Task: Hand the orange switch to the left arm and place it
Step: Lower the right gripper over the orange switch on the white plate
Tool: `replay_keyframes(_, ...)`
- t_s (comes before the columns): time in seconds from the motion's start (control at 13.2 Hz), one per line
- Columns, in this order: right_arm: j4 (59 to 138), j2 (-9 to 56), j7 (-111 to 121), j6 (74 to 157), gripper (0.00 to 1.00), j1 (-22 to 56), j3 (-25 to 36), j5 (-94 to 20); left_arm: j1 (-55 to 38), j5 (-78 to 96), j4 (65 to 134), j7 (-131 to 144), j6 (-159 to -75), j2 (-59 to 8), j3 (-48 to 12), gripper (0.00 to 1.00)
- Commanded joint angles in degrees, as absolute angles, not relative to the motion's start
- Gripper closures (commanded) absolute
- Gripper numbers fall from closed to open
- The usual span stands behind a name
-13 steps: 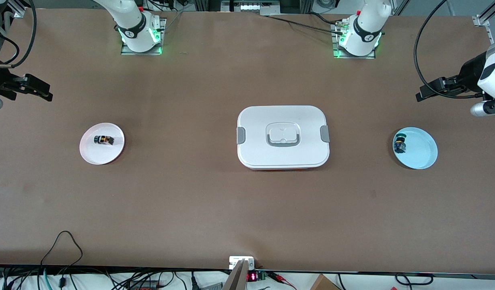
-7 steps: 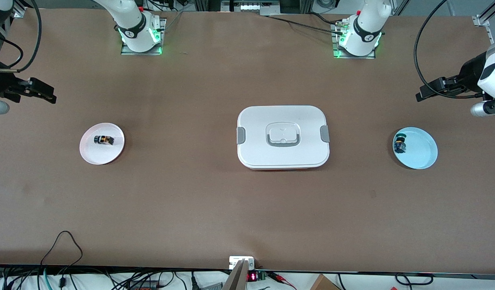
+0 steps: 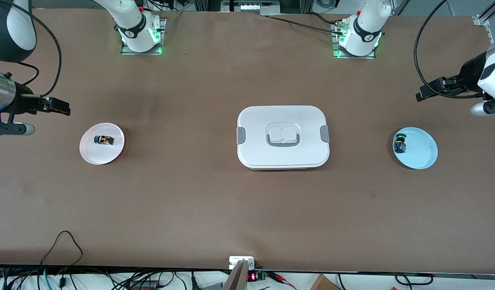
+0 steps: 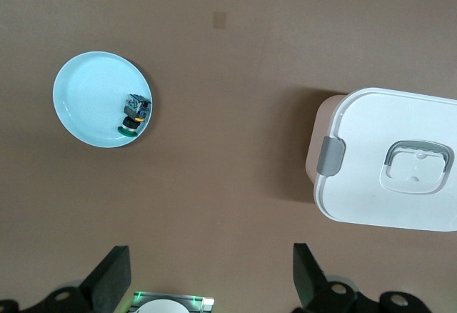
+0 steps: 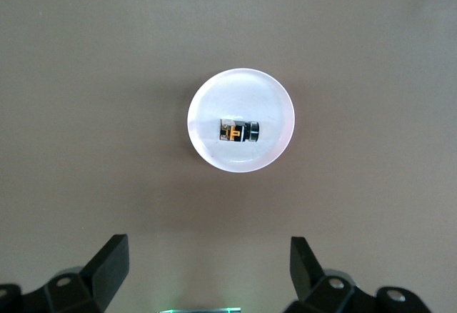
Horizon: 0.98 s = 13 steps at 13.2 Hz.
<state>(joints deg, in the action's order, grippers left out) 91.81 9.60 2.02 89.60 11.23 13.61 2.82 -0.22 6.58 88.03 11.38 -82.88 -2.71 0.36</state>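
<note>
The orange switch (image 3: 104, 139) (image 5: 239, 131) lies on its side on a small pink plate (image 3: 96, 155) (image 5: 243, 91) toward the right arm's end of the table. My right gripper (image 3: 59, 107) (image 5: 207, 270) hangs open and empty over bare table beside that plate. The white lidded box (image 3: 283, 137) (image 4: 389, 159) stands at the table's middle. At the left arm's end, my left gripper (image 3: 426, 93) (image 4: 211, 284) hangs open and empty over bare table, beside the blue plate.
A blue plate (image 3: 422, 155) (image 4: 89, 91) at the left arm's end holds a green-topped switch (image 3: 399, 144) (image 4: 134, 113). Both arm bases stand along the table edge farthest from the front camera. Cables run along the nearest edge.
My right arm has lowered a little, its gripper still open. The left arm and all objects have stayed put.
</note>
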Motion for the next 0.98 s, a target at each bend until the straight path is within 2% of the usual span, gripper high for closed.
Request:
replay_keyframes(0.0,90.88,11.59,1.67,89.47,0.0,10.81,13.71,3.34,0.0,6.33,86.75,11.87,-82.35,-2.9,0.18,0.0)
replay_keyframes(0.53,91.58,17.93,2.72,95.18,0.0,9.32,13.89,3.25,0.0,6.33,86.75,11.87,-82.18,-2.9,0.18,0.0)
replay_keyframes(0.91,101.76,18.72,3.6,108.0,0.0,7.21,13.89,2.81,0.0,6.33,86.75,11.87,-82.09,-2.9,0.18,0.0)
